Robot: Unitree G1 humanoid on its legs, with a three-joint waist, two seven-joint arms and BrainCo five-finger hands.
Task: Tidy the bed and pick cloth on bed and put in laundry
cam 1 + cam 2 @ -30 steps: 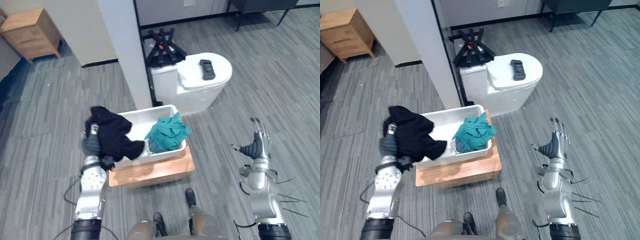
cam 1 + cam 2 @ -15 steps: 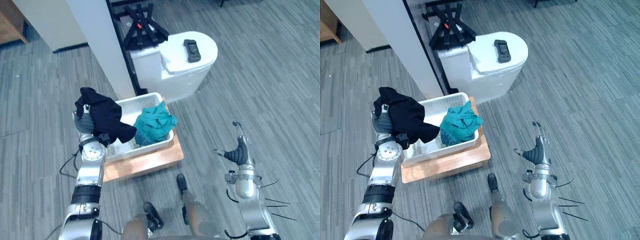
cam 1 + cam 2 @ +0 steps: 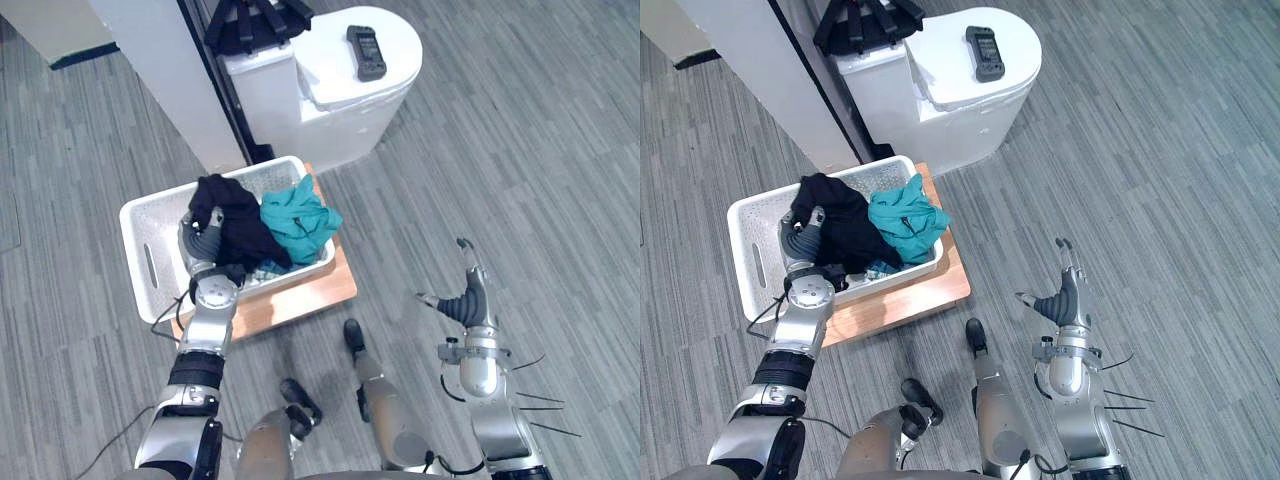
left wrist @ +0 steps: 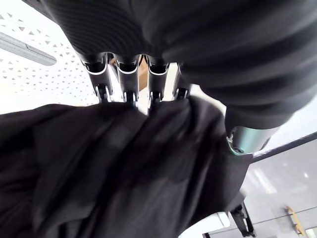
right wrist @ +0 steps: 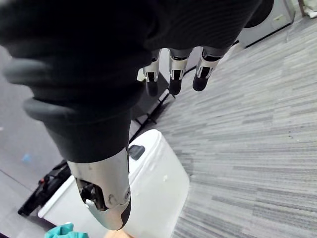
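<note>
Left hand [image 3: 205,243] releases 1 black cloth [image 3: 243,228], fingers and thumb opening from its bunched fabric, over the white laundry basket [image 3: 132,245]. The cloth drapes into the basket, touching 1 teal cloth [image 3: 297,215] there. The basket sits on a wooden platform [image 3: 305,295]. Right hand [image 3: 468,300] hangs above the floor, fingers straight, empty.

Bare left half of the white basket [image 3: 150,232]; black cloth [image 3: 237,222], teal cloth [image 3: 297,215] across its right; white pillar [image 3: 172,70] behind.
</note>
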